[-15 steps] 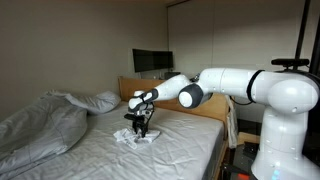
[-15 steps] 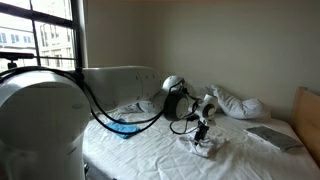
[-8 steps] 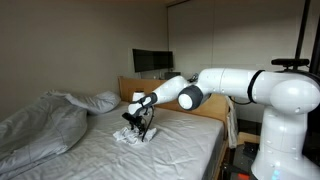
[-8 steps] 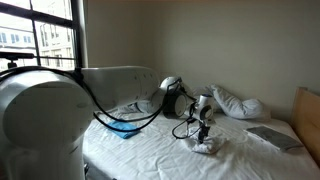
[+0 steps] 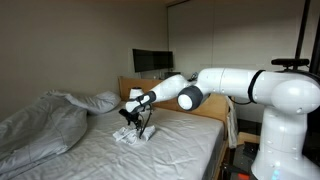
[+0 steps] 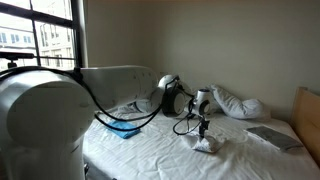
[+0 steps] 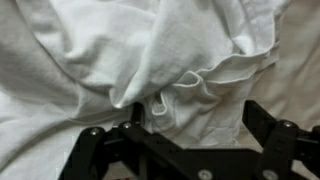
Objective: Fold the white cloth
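Small wrinkled white cloth (image 7: 150, 50), bunched on pale bedsheet (image 5: 185, 145). Black Robotiq gripper (image 7: 195, 110): jaws spread wide, cloth fold betw. them.

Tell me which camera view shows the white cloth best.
The wrist view: the white cloth fills the frame, with its wrinkles and a stitched hem plain to see. In both exterior views it is only a small crumpled heap on the bed, below the tool.

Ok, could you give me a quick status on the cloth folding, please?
Gripper open, low over the small wrinkled white fabric cloth. Cloth bunched on the flat bedsheet, not yet folded. Rumpled grey-white duvet lies apart, nothing blocking.
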`<state>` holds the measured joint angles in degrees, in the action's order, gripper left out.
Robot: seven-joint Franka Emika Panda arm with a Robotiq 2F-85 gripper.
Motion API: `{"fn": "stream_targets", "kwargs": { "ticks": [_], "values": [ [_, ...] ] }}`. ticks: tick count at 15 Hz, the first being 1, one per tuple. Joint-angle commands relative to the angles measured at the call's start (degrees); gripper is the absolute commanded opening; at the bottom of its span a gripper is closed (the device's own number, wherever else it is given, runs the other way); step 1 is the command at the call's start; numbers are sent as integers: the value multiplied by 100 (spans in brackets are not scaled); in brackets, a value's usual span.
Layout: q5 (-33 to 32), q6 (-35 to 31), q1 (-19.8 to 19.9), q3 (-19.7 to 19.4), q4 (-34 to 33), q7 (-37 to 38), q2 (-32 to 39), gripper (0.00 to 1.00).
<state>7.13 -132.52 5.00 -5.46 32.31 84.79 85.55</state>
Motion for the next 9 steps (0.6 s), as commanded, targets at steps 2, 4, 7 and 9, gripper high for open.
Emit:
{"fn": "stream_targets", "kwargs": {
  "ticks": [2, 4, 7, 9],
  "values": [
    [-111, 174, 8, -2, -209, 88, -1, 100],
    [-116, 241, 10, -2, -277, 98, -2, 100],
    [-149, 359, -2, -27, -385, 122, -3, 100],
    [-177, 439, -6, -37, -464, 136, -3, 100]
  ]
}}
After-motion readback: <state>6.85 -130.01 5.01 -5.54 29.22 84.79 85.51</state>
